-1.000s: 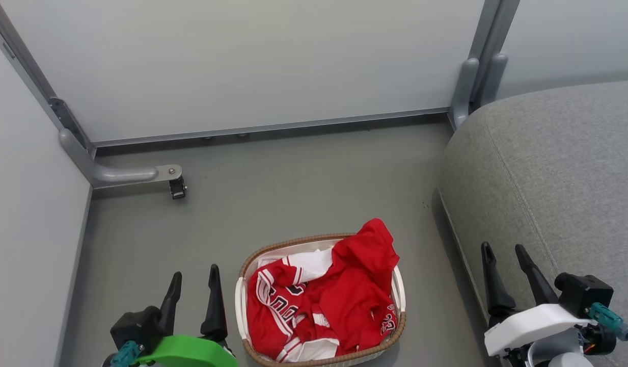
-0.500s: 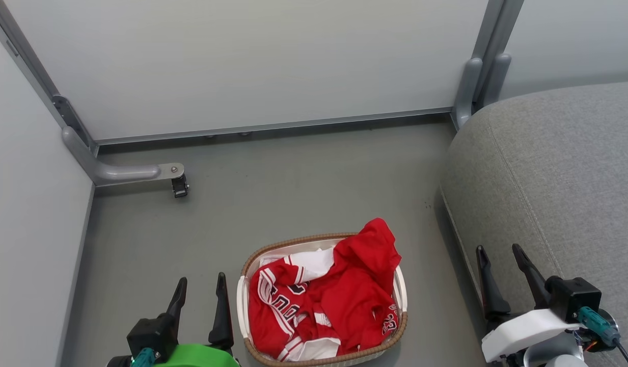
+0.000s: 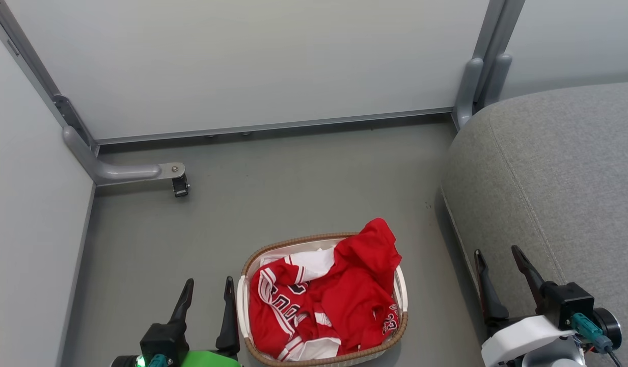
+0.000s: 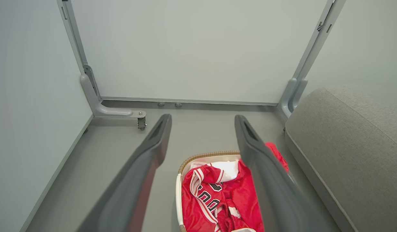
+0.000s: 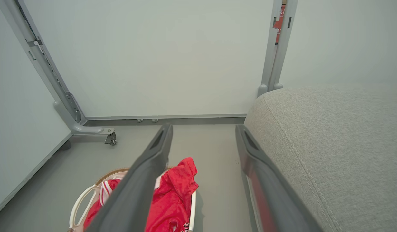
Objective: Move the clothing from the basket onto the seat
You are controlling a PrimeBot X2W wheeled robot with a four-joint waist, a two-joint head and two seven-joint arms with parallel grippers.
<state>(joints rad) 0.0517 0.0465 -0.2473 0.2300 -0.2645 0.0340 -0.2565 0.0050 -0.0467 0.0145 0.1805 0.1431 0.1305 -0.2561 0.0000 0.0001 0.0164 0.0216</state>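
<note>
Left claw [image 3: 209,281] is sliding in toward the basket [image 3: 293,241] compared to a second ago, and it's sitting lower in the head view too. Right claw [image 3: 496,251] is edging slightly the same way, along the seat [image 3: 558,168]. The whole picture is shifting a hair as well, so part of that is probably the head moving. The clothing [image 3: 339,295] isn't budging at all.

So the clothing, red jerseys with white panels and striped trim, is all lying bunched in the basket, with one red fold poking up over the far rim on the seat side. The basket is sitting on the floor [image 3: 273,183] between the two claws, near the foot of the seat but not touching it as far as I can tell. Nothing is lying on the seat yet.

Left claw is hanging just beside the basket's left rim with its fingers spread wide, carrying nothing. Right claw is hovering by the seat's front edge, also spread wide and empty.

My read is we're watching the very start, the reach-in for the first grab. The next move is calling for the left claw to swing over the rim, drop onto the red heap and pinch fabric rather than basket. Then it needs to lift high enough to clear the rim and the seat's rounded edge.
</note>
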